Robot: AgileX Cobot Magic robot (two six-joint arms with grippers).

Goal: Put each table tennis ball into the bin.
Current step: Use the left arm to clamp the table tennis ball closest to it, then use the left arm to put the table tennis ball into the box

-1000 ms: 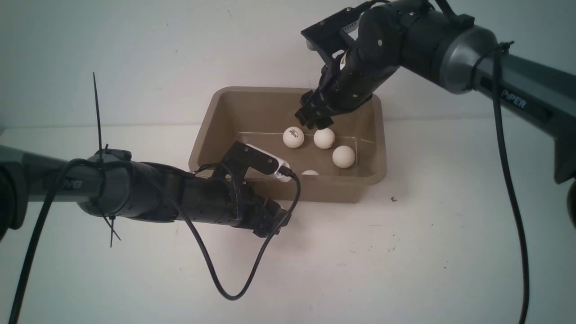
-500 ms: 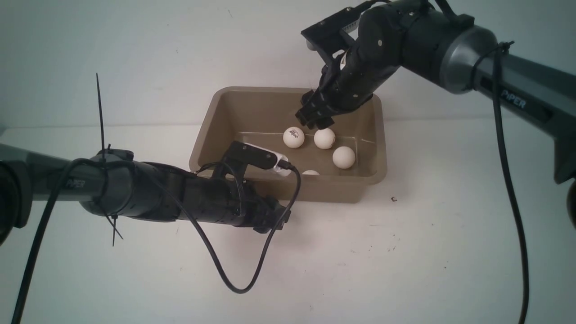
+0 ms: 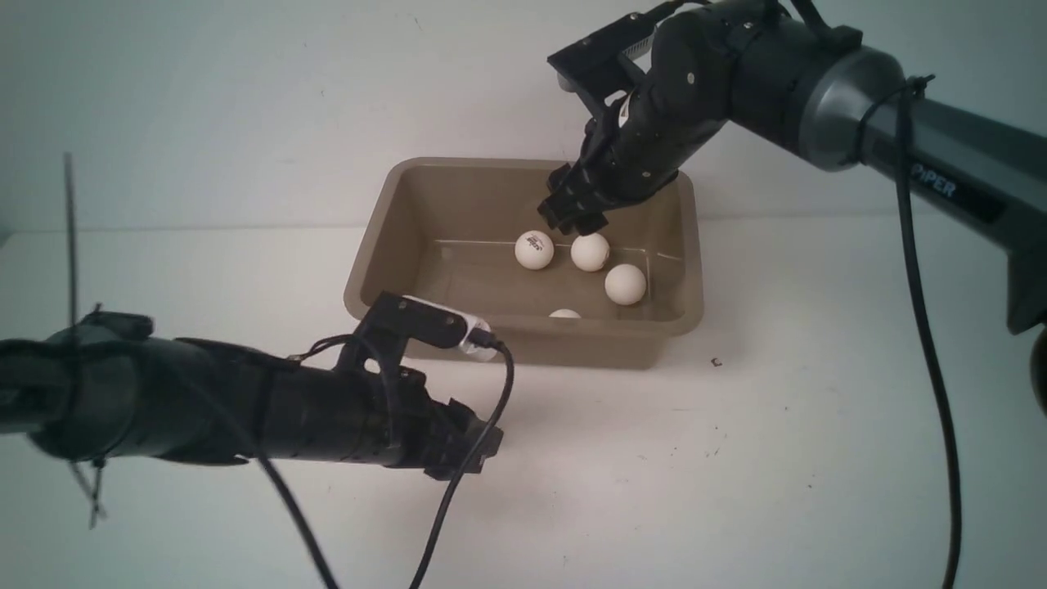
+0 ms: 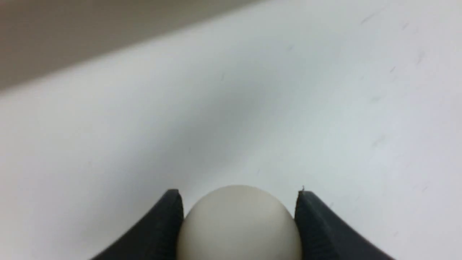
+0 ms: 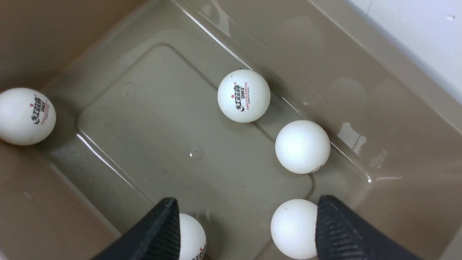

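The table (image 3: pixel 736 491) is white, and the taupe bin (image 3: pixel 458 204) stands near its middle with the open side up. The right gripper (image 3: pixel 572 214) hangs over the bin's far right part. Its jaws are spread wider than a ball and hold nothing. The left gripper (image 3: pixel 470 442) is low over the table, just in front of the bin's near wall.

5 table tennis balls (image 5: pixel 244 95) lie on the bin floor in the right wrist view. The front view shows only 4, with 1 half hidden by the near wall. The 6th ball (image 4: pixel 239 224) is outside the bin, pinched between the left fingers (image 4: pixel 162 224), which close on its 2 opposite sides at its widest line.

A ball like this is probably very light, with a thin stiff shell and a slick surface. A gentle pinch across the middle suits it. An off-centre squeeze could make it squirt out, and a high release could make it bounce.
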